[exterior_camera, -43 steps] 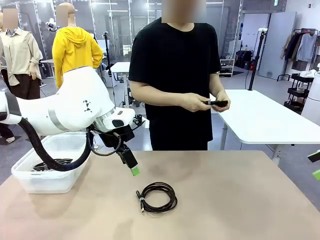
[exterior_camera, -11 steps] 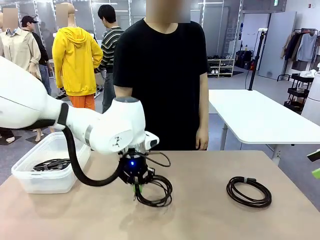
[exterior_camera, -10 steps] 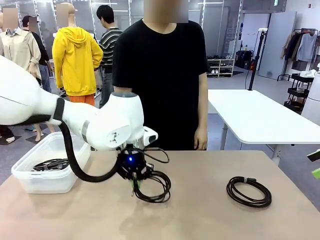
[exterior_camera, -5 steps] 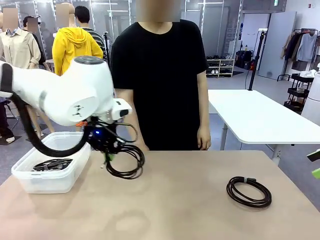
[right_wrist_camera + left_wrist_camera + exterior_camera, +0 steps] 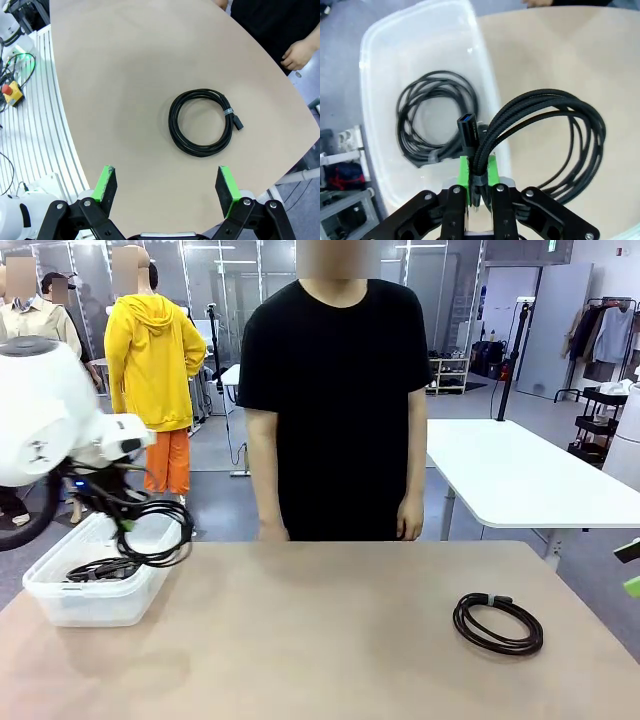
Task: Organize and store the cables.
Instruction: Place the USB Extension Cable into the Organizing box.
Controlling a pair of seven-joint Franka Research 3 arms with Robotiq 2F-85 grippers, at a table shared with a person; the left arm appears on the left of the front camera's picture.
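My left gripper (image 5: 479, 176) is shut on a black coiled cable (image 5: 547, 130) and holds it in the air over the right rim of the clear plastic bin (image 5: 62, 602). The same coil (image 5: 160, 535) hangs at the bin's right edge in the front view. Another coiled cable (image 5: 436, 116) lies inside the bin (image 5: 380, 60). A third coil (image 5: 498, 623) rests flat on the tan table at the right. My right gripper (image 5: 162, 184) hovers open high above that coil (image 5: 201, 123), with nothing between its fingers. A person in a black shirt stands at the far side, hands down.
A white table (image 5: 520, 475) stands beyond the far right edge. The person's hand (image 5: 300, 54) shows near the table edge in the right wrist view. People and clothes racks stand in the background.
My left arm has lifted the coil off the table's middle and swung it left, up to the bin's edge. The coil at the right is new on the table, and my right gripper has not moved.
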